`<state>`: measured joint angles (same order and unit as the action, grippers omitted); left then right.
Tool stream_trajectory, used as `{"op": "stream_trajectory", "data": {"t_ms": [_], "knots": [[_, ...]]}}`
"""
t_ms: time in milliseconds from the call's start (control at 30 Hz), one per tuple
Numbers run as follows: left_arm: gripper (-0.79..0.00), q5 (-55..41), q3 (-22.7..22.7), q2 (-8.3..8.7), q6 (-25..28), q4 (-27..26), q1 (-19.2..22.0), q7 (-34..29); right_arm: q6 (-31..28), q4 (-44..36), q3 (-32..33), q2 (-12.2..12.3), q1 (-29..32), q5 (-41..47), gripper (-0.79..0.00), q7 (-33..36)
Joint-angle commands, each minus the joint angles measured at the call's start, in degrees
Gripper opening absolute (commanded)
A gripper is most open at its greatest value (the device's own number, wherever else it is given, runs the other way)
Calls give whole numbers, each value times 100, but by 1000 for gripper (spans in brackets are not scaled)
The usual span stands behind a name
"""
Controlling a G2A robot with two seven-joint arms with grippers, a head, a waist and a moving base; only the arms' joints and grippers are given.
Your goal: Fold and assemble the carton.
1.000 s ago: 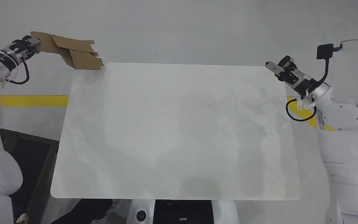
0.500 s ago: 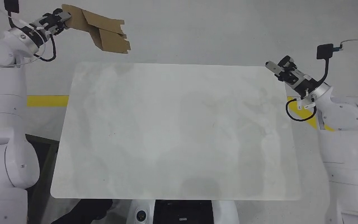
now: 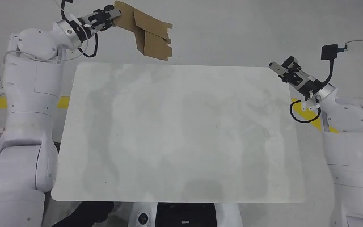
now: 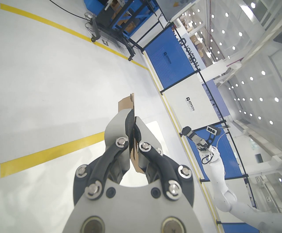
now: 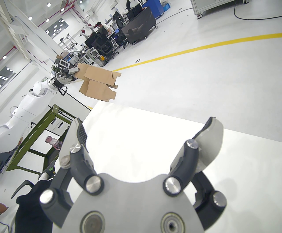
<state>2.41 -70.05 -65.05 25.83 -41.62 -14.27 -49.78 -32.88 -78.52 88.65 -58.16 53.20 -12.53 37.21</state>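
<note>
Jaws of the left gripper (image 4: 131, 123) pinch the flattened carton (image 4: 125, 104), which that wrist view meets edge-on; the right wrist view gives its creased broad face. From above, it hangs just beyond the table's (image 3: 181, 136) far left edge. The right gripper (image 5: 143, 132), jaws spread, hovers at the far right corner, the table's width between them.

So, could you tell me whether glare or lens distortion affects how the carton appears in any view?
Top view: table evenly lit, no glare, carton plain. Left wrist view: ceiling lamps show as bright spots, the yellow floor line looks bowed, likely wide-angle distortion; the carton is seen edge-on. Right wrist view: same bowing, carton evenly lit.
</note>
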Motion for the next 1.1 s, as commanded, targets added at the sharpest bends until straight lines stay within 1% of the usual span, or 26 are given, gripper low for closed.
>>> {"op": "stream_trajectory", "data": {"t_ms": [0, 200, 400, 667, 867, 933, 1067], "knots": [[-785, -64, 98, -32, 37, -142, -43, -40, 0, 0, 0, 0, 0, 0, 0, 0], [-785, -259, 405, -117, 203, -606, -271, -284, 0, 0, 0, 0, 0, 0, 0, 0], [-785, -397, 557, -136, 257, -995, -550, -433, 0, 0, 0, 0, 0, 0, 0, 0], [-785, -196, 631, -114, 283, -1510, -741, -291, 0, 0, 0, 0, 0, 0, 0, 0], [-785, -374, 587, -80, 348, -1694, -864, -444, 14, -5, -8, -2, 16, 12, 0, -14], [-785, -498, 571, -70, 368, -1728, -898, -551, 80, -31, -137, -18, 86, 203, 0, 51], [-785, -706, 551, -48, 408, -1788, -937, -789, 29, 216, -462, -53, -40, 852, 0, 531]]}}
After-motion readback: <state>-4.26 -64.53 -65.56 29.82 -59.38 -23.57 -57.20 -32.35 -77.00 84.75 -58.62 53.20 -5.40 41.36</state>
